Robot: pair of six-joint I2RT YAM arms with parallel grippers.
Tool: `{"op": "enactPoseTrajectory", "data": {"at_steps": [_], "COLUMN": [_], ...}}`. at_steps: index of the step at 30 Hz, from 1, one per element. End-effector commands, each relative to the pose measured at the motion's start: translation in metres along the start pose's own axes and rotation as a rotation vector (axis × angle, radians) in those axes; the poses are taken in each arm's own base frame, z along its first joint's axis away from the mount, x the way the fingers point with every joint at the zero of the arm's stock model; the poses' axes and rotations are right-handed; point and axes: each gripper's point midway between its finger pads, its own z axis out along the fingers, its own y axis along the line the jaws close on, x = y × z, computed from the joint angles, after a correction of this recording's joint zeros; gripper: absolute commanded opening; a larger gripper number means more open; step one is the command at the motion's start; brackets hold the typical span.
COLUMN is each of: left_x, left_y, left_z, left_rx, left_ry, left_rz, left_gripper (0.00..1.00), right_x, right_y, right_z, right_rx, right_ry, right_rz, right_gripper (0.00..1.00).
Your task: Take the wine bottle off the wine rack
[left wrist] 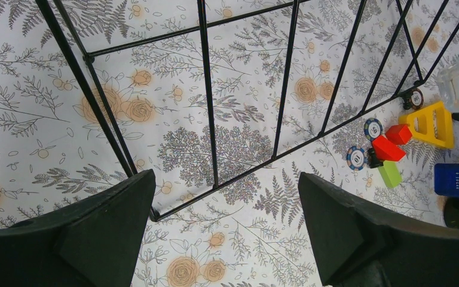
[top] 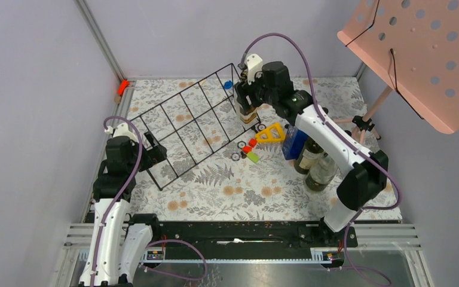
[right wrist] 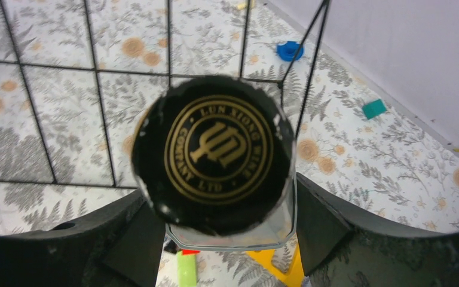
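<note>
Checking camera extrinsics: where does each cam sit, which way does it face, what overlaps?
Top external: above and behind the bases, looking down on the table; left arm and right arm both show.
Left wrist: on the left arm, looking down past its open left fingers at the wine rack, near its lower edge.
Right wrist: on the right arm, looking down onto the wine bottle cap between its right fingers.
Shared: all three see the wine rack and the yellow triangle.
</note>
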Motion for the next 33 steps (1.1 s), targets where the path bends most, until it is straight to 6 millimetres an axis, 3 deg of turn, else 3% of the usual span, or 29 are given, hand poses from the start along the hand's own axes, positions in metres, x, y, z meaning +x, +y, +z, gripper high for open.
{"op": "enactPoseTrajectory", "data": {"at_steps": [1,11,15,27,33], "left_x": [-0.012,-0.013,-0.012,-0.011,-0.010], "left_y": [-0.004,-0.004,-0.004,-0.005,-0.005], "left_z": [0.001,0.002,0.002,0.003,0.004], "left_rx": [0.010,0.010,0.011,0.012,0.012], "left_ry": [-0.044,-0.042,-0.040,-0.031,-0.025], "left_rz": [-0.003,-0.003,-0.003,-0.003,-0.004], "left_gripper": [0.99,0.99,0.99,0.99,0.99], "right_x": [-0.073,-0.046,-0.024,0.058,0.084], "right_y": [0.014,0.061,0.074,0.095,0.096], "right_z": [-0.050,-0.103,-0.116,-0.126,-0.127], "right_rx": [0.009,-0.093,-0.123,-0.149,-0.132], "right_ry": [-0.263,-0.307,-0.300,-0.215,-0.210], "right_rz": [-0.032,0.102,0.131,0.146,0.127], "right_gripper": [0.00,0.00,0.00,0.00,0.00]}}
